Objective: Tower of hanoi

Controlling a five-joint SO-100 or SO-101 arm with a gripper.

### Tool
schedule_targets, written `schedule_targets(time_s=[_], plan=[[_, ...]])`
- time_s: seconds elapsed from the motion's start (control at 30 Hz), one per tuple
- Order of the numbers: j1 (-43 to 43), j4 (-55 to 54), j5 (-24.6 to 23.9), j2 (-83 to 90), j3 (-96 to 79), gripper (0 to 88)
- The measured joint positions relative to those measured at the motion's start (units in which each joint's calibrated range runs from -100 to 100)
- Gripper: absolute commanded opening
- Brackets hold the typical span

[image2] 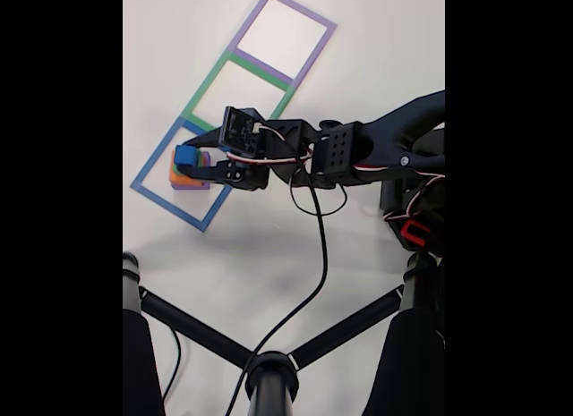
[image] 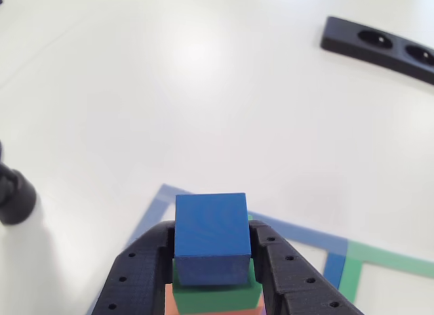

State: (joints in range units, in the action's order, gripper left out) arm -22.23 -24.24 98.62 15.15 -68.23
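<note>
A stack of blocks stands inside the blue taped square (image2: 154, 155) on the white table. The blue cube (image: 211, 237) (image2: 184, 156) is on top, above a wider green block (image: 217, 298), an orange block (image2: 179, 176) and a purple base (image2: 190, 186). My gripper (image: 212, 227) (image2: 192, 157) reaches in from the right of the fixed view. Its black fingers (image: 271, 261) press against both sides of the blue cube, so it is shut on it. The cube still looks seated on the green block.
A green taped square (image2: 206, 88) and a purple taped square (image2: 315, 56) continue the row beyond the blue one. A black power strip (image: 380, 44) lies far right. A black stand's legs (image2: 269, 371) and a cable (image2: 320, 255) cross the near table.
</note>
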Motion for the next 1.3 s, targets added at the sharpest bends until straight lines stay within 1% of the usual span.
schedule_targets(time_s=[0.17, 0.37, 0.67, 0.8, 0.93, 1.03, 1.17, 1.23, 1.3], plan=[[0.0, -1.2, 0.0, -0.7, -0.2, 6.4], [0.0, -3.5, 0.0, -1.4, -0.9, 16.0], [0.0, -5.5, 0.6, -2.0, -0.9, 21.3], [0.1, -5.6, 0.6, -2.0, -0.9, 21.5], [0.1, -5.3, 0.6, -0.8, -0.9, 14.1], [0.0, -3.0, 0.6, 2.4, -0.5, 9.7], [0.1, 4.5, 0.6, 7.5, 1.0, 2.4], [0.1, 10.0, 0.6, 11.1, 2.7, 0.1], [0.1, 16.7, 0.6, 14.6, 5.0, 0.1]])
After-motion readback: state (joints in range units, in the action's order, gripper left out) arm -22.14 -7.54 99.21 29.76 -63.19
